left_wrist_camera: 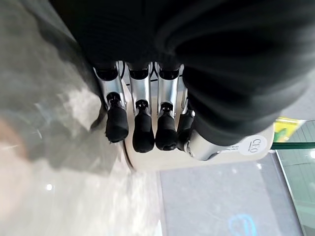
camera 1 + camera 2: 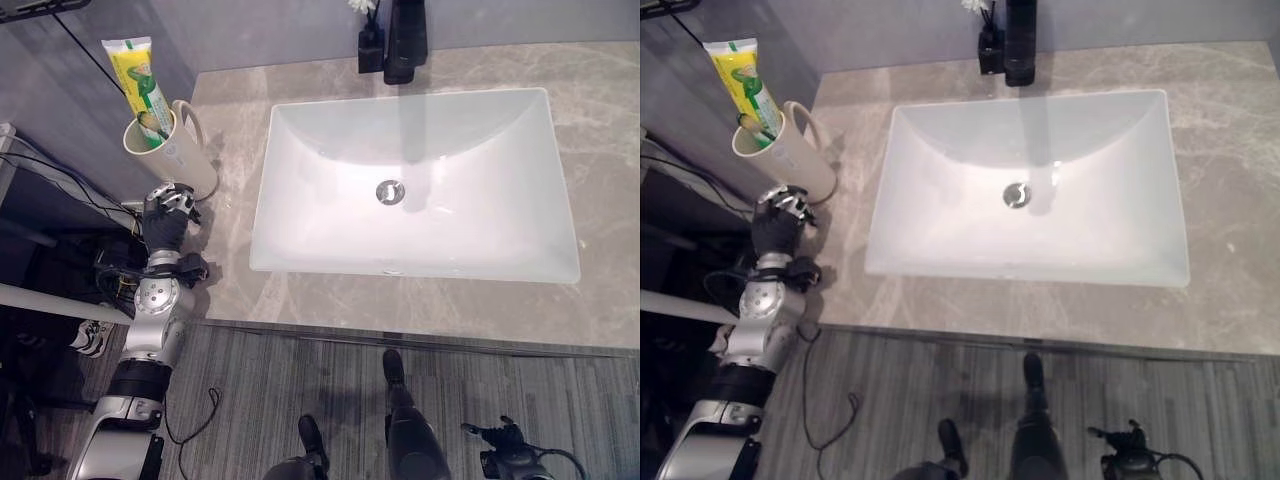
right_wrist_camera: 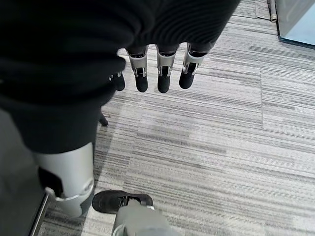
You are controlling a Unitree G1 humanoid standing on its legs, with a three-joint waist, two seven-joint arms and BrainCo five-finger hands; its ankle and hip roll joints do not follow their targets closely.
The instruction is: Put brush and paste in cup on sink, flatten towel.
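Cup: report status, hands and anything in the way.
Left hand nearly closed beside cup, holding nothing. Right hand open, low over the floor. Paste upright in cup at counter's left edge. Nothing in the way.

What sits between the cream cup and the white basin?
Only bare grey marble counter between the cream handled cup and white rectangular basin, in both eye views.

Cream cup (image 2: 180, 150); yellow-green-white paste tube (image 2: 138, 78); white sink (image 2: 415, 180); beige marbled counter (image 2: 600, 130); grey striped floor (image 3: 221, 123).
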